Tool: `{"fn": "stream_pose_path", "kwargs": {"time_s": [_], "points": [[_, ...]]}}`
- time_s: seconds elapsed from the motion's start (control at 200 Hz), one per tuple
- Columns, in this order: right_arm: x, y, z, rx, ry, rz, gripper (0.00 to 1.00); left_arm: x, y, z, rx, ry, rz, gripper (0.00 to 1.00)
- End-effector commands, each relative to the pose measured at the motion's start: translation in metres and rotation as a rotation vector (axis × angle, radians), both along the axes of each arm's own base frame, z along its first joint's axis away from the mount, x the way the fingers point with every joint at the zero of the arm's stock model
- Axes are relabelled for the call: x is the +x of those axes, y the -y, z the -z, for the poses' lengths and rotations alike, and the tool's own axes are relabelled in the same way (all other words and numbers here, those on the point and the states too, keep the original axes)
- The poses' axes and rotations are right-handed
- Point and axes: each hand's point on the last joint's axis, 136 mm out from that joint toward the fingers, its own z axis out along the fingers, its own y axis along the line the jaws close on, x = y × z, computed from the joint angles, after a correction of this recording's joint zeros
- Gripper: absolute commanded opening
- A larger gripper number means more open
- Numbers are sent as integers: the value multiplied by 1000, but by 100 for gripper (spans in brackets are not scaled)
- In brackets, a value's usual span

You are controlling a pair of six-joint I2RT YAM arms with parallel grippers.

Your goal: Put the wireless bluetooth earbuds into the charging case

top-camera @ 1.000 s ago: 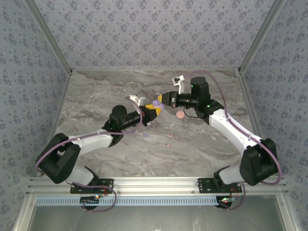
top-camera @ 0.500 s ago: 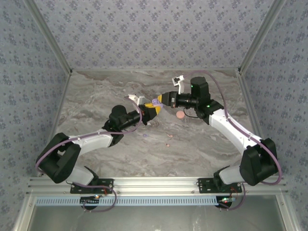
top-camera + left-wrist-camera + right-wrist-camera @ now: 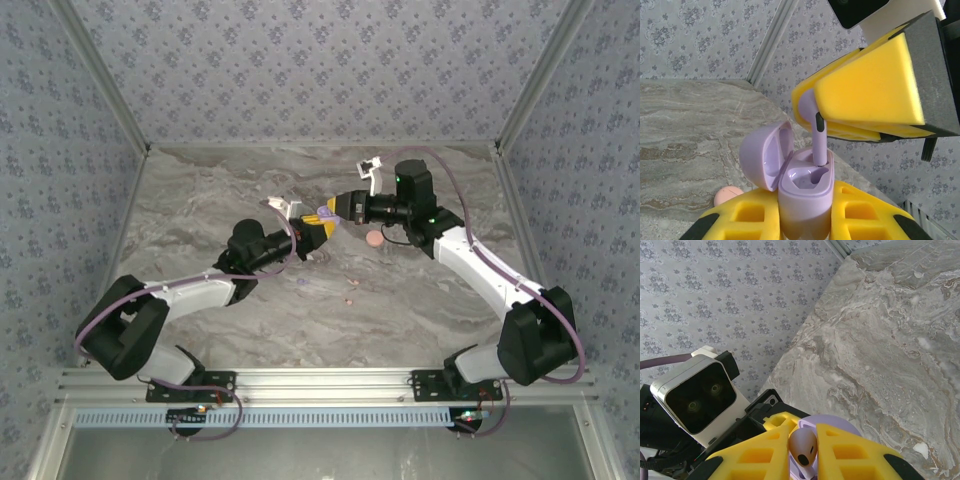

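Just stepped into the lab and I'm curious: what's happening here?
The left gripper holds an open lilac charging case upright, lid flipped back. The right gripper pinches a lilac earbud above it, stem down, tip just reaching a slot; it is not yet seated. A pink case lies on the table nearby.

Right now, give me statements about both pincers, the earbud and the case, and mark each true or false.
1. The lilac case has its lid shut. False: the lid stands open.
2. The right pincer grips a lilac earbud. True.
3. The left pincer is empty. False: it holds the lilac case.
4. The earbud's stem points down at the open case. True.
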Motion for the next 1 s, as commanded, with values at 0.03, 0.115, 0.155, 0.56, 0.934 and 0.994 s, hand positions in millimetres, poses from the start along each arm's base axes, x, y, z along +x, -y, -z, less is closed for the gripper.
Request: {"fn": "stream_pose_path", "kwargs": {"time_s": [0.03,0.115,0.155,0.56,0.934,0.994], "points": [[-2,-2,-4,-20,17,-12,20,3,-1,-31,-67,69,-24,18],[-3,-2,-1,-32,14,-12,20,2,-2,-30,-63,70,-26,18],[-3,-2,0,-36,13,-9,20,2,-2,-31,-62,72,-27,18],[-4,3,3,-64,20,7,20,0,-8,-32,-59,85,-48,18],[-6,3,5,-80,14,4,22,-4,-10,-39,-65,113,-42,18],[-6,4,5,-86,16,6,24,-5,-10,-39,-64,118,-37,18]]}}
